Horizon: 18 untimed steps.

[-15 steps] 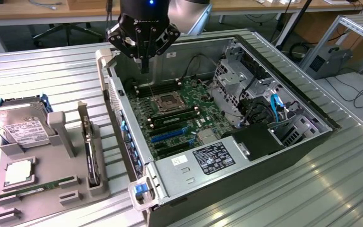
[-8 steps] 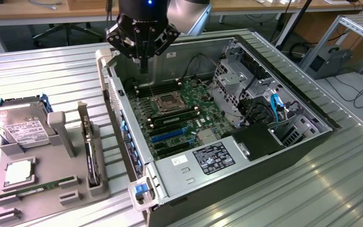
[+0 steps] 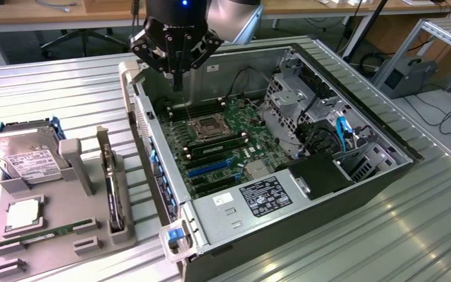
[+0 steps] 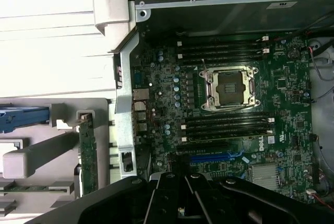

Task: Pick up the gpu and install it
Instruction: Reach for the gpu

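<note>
The gpu (image 3: 114,197) stands on edge in a slot of the grey holder (image 3: 53,261) at the exterior view's left, a thin dark strip with a silvery bracket at its far end. The wrist view shows the gpu (image 4: 87,153) edge-on beside the case wall. My gripper (image 3: 177,81) hangs above the far corner of the open computer case (image 3: 304,194), its fingers shut together with nothing between them. It is well apart from the gpu, over the motherboard (image 3: 234,138). My gripper's black body (image 4: 180,203) shows in the wrist view above the motherboard (image 4: 292,125).
The holder also carries a silver hard drive (image 3: 26,158), a processor chip (image 3: 23,212) and a green RAM stick (image 3: 33,238). Inside the case are the CPU socket (image 3: 209,126), blue expansion slots (image 3: 209,168), a drive cage (image 3: 296,111) and cables. All rests on a slatted metal table (image 3: 61,88).
</note>
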Each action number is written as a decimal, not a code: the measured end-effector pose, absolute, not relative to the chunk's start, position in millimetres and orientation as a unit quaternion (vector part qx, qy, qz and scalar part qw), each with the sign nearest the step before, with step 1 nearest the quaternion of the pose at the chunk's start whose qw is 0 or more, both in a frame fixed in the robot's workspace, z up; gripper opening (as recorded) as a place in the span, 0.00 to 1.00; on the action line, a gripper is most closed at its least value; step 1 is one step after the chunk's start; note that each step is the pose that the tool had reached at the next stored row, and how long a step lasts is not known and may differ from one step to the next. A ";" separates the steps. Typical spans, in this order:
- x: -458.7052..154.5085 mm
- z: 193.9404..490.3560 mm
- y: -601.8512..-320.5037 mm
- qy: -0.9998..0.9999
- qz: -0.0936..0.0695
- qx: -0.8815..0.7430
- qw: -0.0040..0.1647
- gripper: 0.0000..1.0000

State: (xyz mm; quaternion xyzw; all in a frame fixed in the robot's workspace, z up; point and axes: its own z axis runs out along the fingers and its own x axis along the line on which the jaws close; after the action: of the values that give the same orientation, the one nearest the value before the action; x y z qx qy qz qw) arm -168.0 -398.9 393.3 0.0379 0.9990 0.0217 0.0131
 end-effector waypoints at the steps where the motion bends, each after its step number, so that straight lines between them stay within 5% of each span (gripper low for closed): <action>1: -168.1 393.3 -398.9 0.999 0.022 0.038 0.013 0.11; 18: -171.9 393.3 -398.9 0.999 0.022 0.038 0.013 0.11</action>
State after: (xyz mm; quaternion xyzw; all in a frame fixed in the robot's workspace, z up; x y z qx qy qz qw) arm -171.9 -398.9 393.3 0.0379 0.9990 0.0217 0.0131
